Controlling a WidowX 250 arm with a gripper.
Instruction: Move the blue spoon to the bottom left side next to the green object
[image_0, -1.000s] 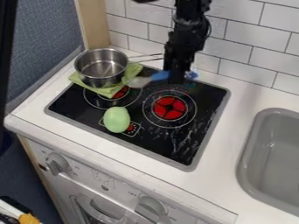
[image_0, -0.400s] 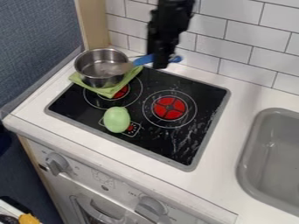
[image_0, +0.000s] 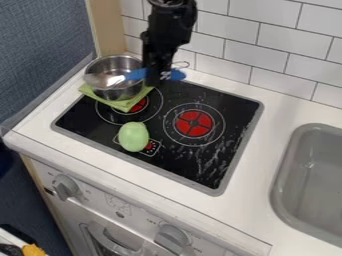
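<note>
The gripper (image_0: 155, 80) hangs over the back left of the stove, just right of the metal pot, and is shut on the handle of the blue spoon (image_0: 135, 74). The spoon lies crosswise in its grip: the blue handle end sticks out to the right, and the pale bowl points left, in front of the pot's opening as seen from the camera. The green object (image_0: 133, 136), smooth and egg-shaped, rests at the stove's front left edge, below and slightly left of the gripper.
A metal pot (image_0: 115, 91) stands on a folded green cloth (image_0: 125, 104) over the back left burner. The tiled wall (image_0: 267, 55) runs behind the stove (image_0: 220, 145). A grey sink (image_0: 286, 172) is at the right, and a blue-grey panel (image_0: 40, 45) borders the left.
The gripper has moved left with the blue spoon, bringing the spoon's bowl from right of the pot to over its left part. The pot, cloth and green object have stayed in place.
</note>
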